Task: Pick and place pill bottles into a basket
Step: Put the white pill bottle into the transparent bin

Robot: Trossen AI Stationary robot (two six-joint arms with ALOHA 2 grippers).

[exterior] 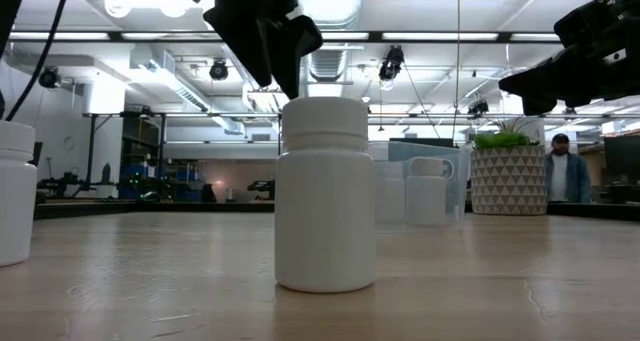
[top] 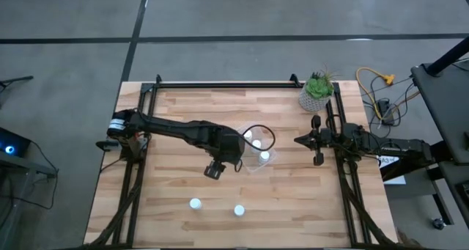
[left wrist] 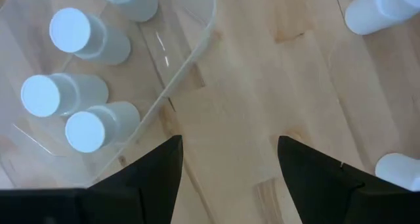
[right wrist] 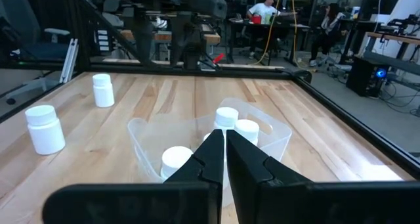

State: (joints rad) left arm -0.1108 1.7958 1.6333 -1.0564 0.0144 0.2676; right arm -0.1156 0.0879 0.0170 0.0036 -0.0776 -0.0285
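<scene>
Pill bottles, basket: white capped cylinders, clear tub
We log left gripper fingers spread, empty; right gripper fingers pressed together

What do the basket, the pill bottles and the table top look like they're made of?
The basket looks like clear, glossy plastic: the bottles inside and the wood beneath show through its wall. The pill bottles seem to be opaque white plastic with a smooth, satin finish and ribbed caps. The table top appears to be pale wood planks, with visible grain and joined strips, possibly lightly sealed.
</scene>
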